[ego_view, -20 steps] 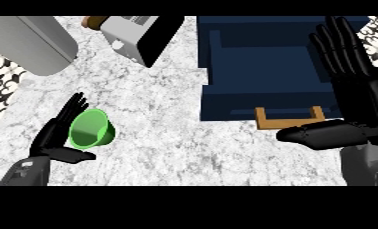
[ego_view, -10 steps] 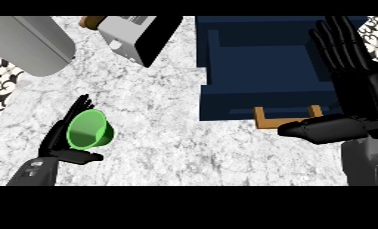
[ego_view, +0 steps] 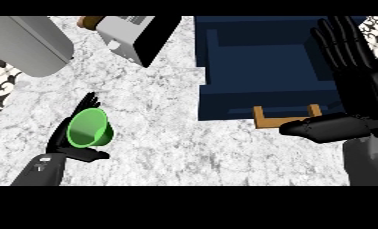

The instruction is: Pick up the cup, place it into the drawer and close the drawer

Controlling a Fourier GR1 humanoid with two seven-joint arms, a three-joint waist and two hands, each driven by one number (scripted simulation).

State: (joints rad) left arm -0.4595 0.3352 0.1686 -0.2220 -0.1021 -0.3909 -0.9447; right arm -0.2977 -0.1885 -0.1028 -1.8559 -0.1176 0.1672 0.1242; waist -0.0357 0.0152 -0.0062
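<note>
A green cup (ego_view: 90, 129) sits at the counter's lower left, tilted with its mouth facing up at me. My left hand (ego_view: 59, 144) is open around the cup, with fingers behind it and the thumb stretched out along its near side. The dark blue drawer (ego_view: 251, 100) stands open at the upper right, and its inside looks bare. A wooden handle (ego_view: 269, 118) sticks out from its front. My right hand (ego_view: 348, 75) is open at the right edge with fingers pointing up over the drawer's right side. Its thumb lies just right of the handle.
A white and black toaster-like appliance (ego_view: 131, 35) stands at the back, left of the drawer. A large grey rounded object (ego_view: 31, 44) fills the back left corner. Marble counter (ego_view: 162, 138) lies between the cup and the drawer.
My left hand has not closed further round the cup, which tilts about as before. My right hand's thumb has stayed about where it was.
</note>
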